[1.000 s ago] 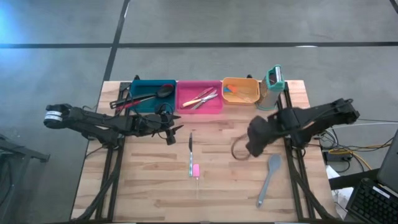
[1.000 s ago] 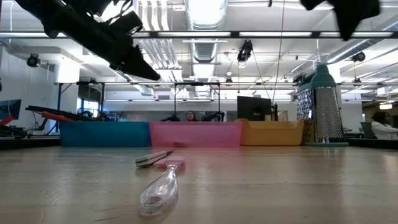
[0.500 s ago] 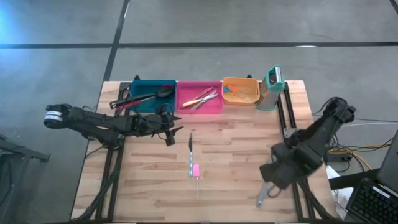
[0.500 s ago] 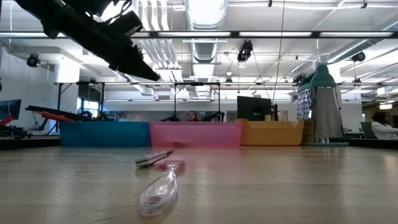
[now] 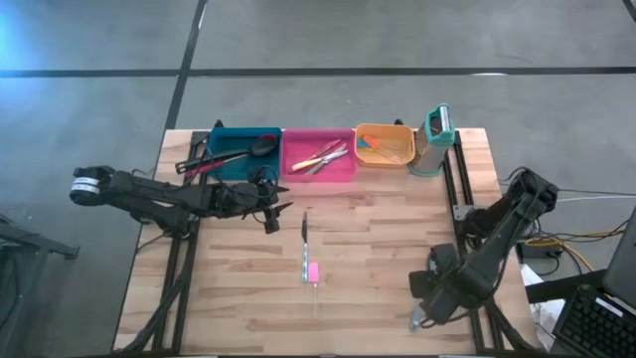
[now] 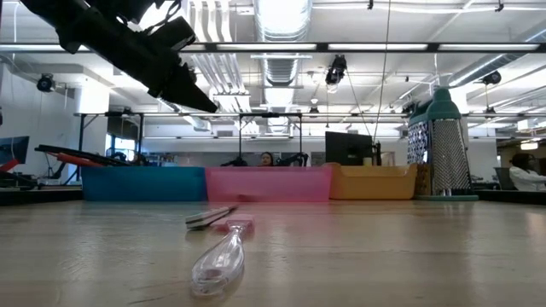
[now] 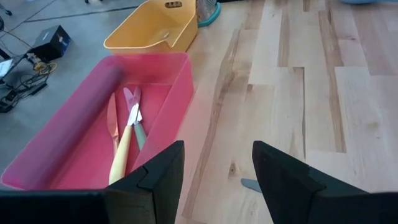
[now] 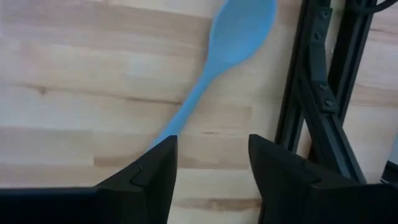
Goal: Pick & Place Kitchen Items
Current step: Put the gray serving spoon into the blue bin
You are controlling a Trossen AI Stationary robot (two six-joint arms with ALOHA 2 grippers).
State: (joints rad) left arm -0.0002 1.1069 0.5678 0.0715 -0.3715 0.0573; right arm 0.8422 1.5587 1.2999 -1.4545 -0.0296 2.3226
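Right now the grey spatula [image 8: 233, 37] lies flat on the bare wood near the table's front right corner, close beside the dark frame rail [image 8: 317, 93], and I see it in my right wrist view as a bluish blade with its handle running back toward the fingers. My right gripper [image 8: 211, 165] hangs directly over that handle, its two dark fingers [image 8: 149, 174] spread apart with the handle showing in the gap and nothing pinched between them; from above, the right gripper [image 5: 429, 298] covers most of the spatula, so only the handle tip peeks out. Nearer the middle of the wooden table [image 5: 229, 288] lies the pale-handled knife [image 5: 309, 261], untouched. Along the far edge sit three bins in a row: the teal bin [image 5: 243, 154] with long black spoons [image 5: 238, 151] resting across it, the pink bin [image 5: 318, 157] holding several coloured-handled knives [image 7: 127, 127], and the orange bin [image 5: 385, 145]. At the right end of that row the teal-and-white grater [image 5: 436, 134] stands upright. My left gripper [image 5: 270, 207] waits in the air just in front of the teal and pink bins, its fingers [image 7: 155, 180] parted and empty.
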